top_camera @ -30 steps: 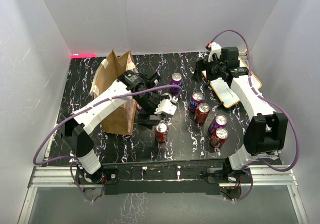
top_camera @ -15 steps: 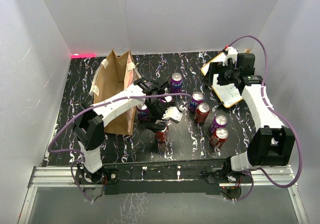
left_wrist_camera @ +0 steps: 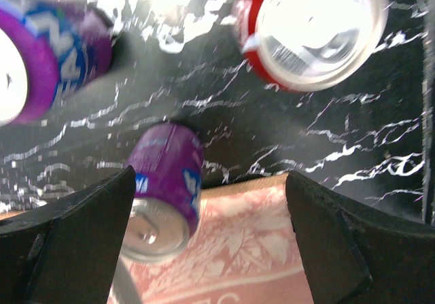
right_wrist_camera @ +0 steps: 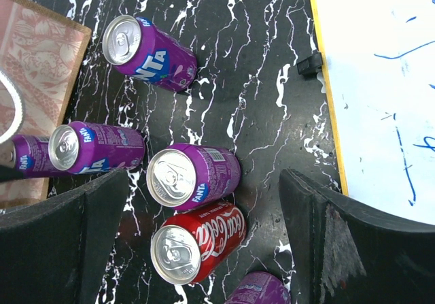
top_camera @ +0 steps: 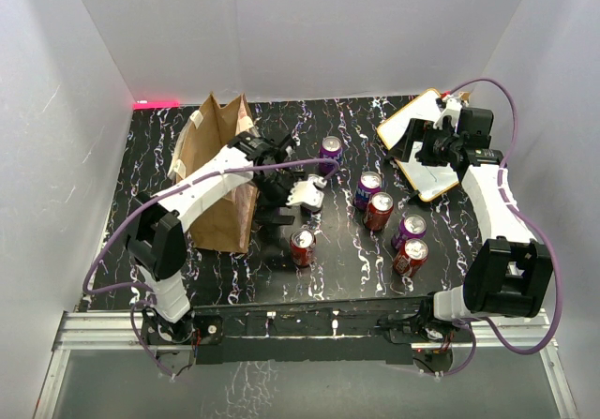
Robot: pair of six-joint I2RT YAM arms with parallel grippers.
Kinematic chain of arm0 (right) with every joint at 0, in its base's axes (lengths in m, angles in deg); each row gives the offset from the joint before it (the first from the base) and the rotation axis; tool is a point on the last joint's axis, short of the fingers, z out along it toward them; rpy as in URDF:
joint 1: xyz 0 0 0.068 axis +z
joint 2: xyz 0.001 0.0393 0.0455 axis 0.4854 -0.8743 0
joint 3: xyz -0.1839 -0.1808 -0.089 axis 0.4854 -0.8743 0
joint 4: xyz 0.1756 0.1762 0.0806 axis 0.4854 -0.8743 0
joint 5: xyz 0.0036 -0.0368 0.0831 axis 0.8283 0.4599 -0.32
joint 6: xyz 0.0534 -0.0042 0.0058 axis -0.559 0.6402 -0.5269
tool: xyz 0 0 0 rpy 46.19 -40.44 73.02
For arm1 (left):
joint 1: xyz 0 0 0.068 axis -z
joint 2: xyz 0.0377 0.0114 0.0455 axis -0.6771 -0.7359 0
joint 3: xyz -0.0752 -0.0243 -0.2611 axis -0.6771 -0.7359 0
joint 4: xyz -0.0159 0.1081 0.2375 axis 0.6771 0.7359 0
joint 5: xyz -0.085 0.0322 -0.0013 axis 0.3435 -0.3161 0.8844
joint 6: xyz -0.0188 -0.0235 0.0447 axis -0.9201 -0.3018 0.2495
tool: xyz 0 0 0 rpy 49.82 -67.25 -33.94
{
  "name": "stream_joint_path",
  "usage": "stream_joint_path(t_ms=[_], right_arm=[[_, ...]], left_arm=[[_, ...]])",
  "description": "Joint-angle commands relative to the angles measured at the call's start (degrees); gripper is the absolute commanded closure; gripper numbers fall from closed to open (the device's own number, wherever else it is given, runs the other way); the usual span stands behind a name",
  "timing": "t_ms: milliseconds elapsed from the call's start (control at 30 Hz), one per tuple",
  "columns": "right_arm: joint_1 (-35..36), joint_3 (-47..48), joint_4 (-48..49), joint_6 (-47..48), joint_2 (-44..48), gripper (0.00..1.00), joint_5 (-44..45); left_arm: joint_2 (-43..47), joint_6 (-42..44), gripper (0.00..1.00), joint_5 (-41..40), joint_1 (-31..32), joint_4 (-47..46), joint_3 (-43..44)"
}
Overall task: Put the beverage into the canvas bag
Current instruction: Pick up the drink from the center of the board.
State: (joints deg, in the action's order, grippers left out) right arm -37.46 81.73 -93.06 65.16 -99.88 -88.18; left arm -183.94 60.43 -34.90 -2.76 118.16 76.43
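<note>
The brown canvas bag (top_camera: 217,161) stands at the left of the table; its reddish printed side fills the bottom of the left wrist view (left_wrist_camera: 251,249). My left gripper (top_camera: 279,209) is low beside the bag, jaws open (left_wrist_camera: 209,181), around a purple can (left_wrist_camera: 163,188) that stands against the bag, close to the left finger. That can is hidden under the gripper in the top view. My right gripper (top_camera: 422,147) is open and empty (right_wrist_camera: 204,175), high above a purple Fanta can (right_wrist_camera: 194,175) and a red Coca-Cola can (right_wrist_camera: 200,243).
A red can (top_camera: 302,246) stands just in front of my left gripper. Several more purple and red cans (top_camera: 379,210) stand mid-table. A yellow-framed whiteboard (top_camera: 433,180) lies at the back right, under my right arm. White walls close in the table.
My left gripper has pulled back left toward the bag's side, with the purple can between its jaws. My right arm has swung right over the whiteboard.
</note>
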Motion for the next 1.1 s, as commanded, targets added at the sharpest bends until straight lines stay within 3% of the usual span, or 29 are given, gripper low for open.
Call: stream_joint_path(t_ms=[0,533,1067], right_arm=[[-0.4,0.2,4.1,-1.9,1.3,0.04,-2.1],[-1.3,-1.7,4.2,-2.7,2.9,0.04,-2.5],[-2.2,-3.3,4.5,-3.8,4.1,0.04,-3.2]], left_arm=[[2.7,2.8,0.1,-2.8,-3.2,0.6,-1.2],[0.2,4.0,0.08,-6.5,-6.2,-4.1,-0.5],[-2.8,8.1,0.11,-9.6,-7.4,-0.9,-0.6]])
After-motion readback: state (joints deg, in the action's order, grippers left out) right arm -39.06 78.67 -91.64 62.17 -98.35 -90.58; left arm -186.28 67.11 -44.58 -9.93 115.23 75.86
